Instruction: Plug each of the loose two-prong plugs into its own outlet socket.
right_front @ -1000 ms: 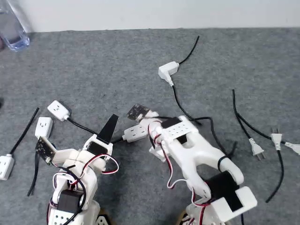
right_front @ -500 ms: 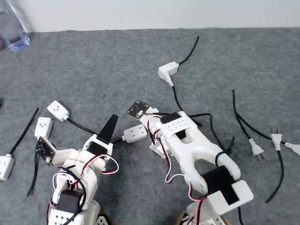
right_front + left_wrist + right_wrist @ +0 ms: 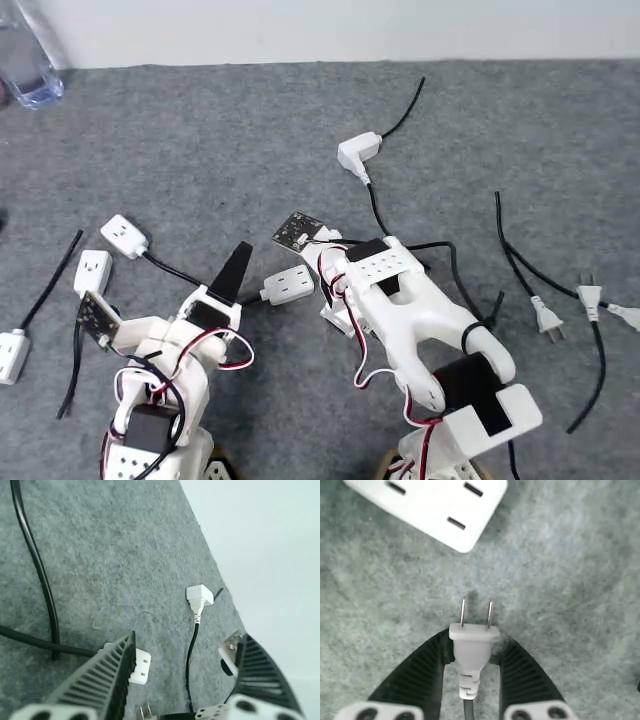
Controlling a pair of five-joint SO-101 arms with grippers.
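My right gripper (image 3: 473, 643) is shut on a white two-prong plug (image 3: 470, 656). Its prongs point at a white outlet socket (image 3: 427, 505), a short gap away, just above the grey carpet. In the high view that socket (image 3: 290, 287) lies between the two arms, by the right arm's (image 3: 400, 300) wrist. My left gripper (image 3: 187, 640) stands open close to the same socket (image 3: 140, 663), holding nothing; its black finger (image 3: 232, 272) points toward the back. Loose plugs (image 3: 547, 318) (image 3: 590, 295) lie far right.
More white outlets lie on the carpet: two at the left (image 3: 125, 235) (image 3: 92, 270), one at the left edge (image 3: 10, 355), one at the back centre (image 3: 358, 152). Black cords (image 3: 385, 230) trail between them. A clear bottle (image 3: 25, 70) stands at the back left.
The right arm has shifted slightly with the plug held. The socket between the arms and the left arm have stayed in place.
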